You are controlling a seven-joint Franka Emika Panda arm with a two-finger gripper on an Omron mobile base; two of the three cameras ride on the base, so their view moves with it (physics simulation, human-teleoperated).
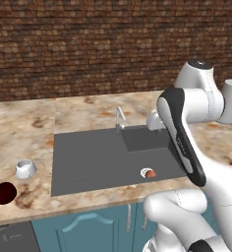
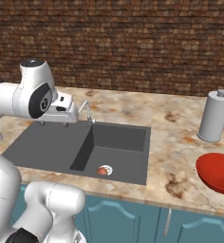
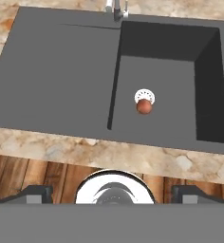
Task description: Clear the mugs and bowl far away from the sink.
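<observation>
Between pickups, by the look of it: two-finger gripper (image 3: 112, 193) hanging released above the large dark grey recessed sink (image 1: 96, 160), fingers spread wide, nothing between them. Small white mug (image 1: 25, 168) sitting on the speckled stone worktop (image 1: 24, 125) just off the sink's left edge, with the dark maroon handled mug (image 1: 3, 192) beyond it, near the worktop's front edge. Wide glossy red bowl (image 2: 219, 172) resting toward the front edge on the sink's right side, well apart from the basin, in front of a tall grey-white cylinder with a knob top (image 2: 214, 116). Bowl probably cleared already; both mugs rather close to the sink, so likely next: swing left, drop over the white mug, close on its rim, carry it further along. A small reddish round thing (image 3: 144, 107), possibly a fruit though too small to tell, lying by the drain in the deep basin. Thin curved steel faucet (image 1: 120, 118) at the sink's back edge. Brown brick wall (image 1: 88, 44) behind, teal cabinet doors (image 1: 83, 229) below.
</observation>
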